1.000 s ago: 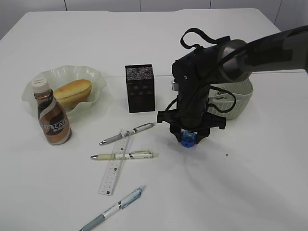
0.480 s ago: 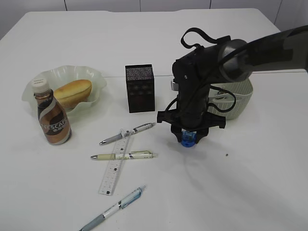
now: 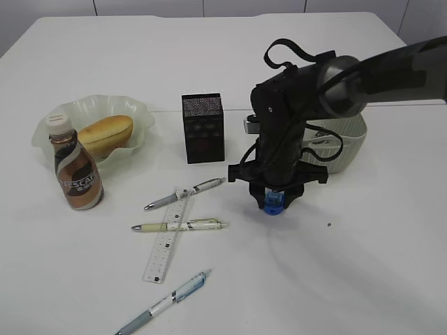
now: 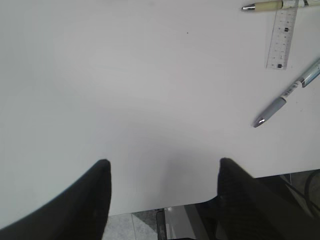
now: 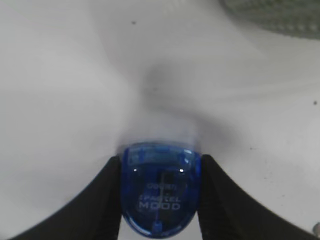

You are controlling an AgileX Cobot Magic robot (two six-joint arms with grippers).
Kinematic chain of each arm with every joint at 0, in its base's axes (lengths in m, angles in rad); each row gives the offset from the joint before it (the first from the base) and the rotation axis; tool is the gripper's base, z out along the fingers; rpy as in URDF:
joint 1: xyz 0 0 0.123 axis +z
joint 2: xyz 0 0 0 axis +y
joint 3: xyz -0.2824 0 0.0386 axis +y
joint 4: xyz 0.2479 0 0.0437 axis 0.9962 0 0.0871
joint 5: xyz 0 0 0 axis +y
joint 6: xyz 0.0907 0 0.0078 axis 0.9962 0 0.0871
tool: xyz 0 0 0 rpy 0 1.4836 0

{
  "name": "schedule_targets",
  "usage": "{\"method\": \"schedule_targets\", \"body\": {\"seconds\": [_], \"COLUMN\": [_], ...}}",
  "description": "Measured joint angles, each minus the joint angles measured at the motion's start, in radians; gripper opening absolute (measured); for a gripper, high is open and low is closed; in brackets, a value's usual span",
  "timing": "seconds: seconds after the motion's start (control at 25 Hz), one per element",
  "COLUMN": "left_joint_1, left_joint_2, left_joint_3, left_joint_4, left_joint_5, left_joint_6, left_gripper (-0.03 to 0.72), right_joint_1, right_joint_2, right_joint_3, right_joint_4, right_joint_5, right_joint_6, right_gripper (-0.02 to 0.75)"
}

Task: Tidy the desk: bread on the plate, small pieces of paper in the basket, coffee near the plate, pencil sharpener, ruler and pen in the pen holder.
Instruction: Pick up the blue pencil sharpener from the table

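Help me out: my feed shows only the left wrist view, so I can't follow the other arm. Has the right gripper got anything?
Observer: Yes, the right gripper is shut on the blue pencil sharpener.
Operator: Where is the pen holder from there?
Observer: The black pen holder stands upright to the gripper's left in the exterior view, apart from it.
Operator: Is the bread sorted?
Observer: The bread lies on the plate, with the coffee bottle beside it.
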Motion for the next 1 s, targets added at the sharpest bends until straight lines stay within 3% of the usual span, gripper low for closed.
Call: {"method": "schedule_targets", "body": {"seconds": [0.4, 0.68, 1.0], "left_joint_1": [0.000, 0.000, 0.000], "left_joint_2": [0.000, 0.000, 0.000], "left_joint_3": [0.000, 0.000, 0.000], "left_joint_4": [0.000, 0.006, 0.026], "left_joint_5": [0.000, 0.000, 0.000], "left_joint_6": [0.000, 0.000, 0.000], "left_gripper": [0.486, 0.486, 0.486], "right_joint_1": [0.036, 0.066, 0.079], "right_joint_2": [-0.014, -0.016, -0.158], "right_joint_3": [-0.023, -0.048, -0.055], "right_joint_4": [0.014, 0.134, 0.205], "right_joint_5": [0.030, 0.089, 0.047], "right_joint_6": [-0.160, -0.411, -0.527], "right_gripper": [0.301, 0.301, 0.300]}}
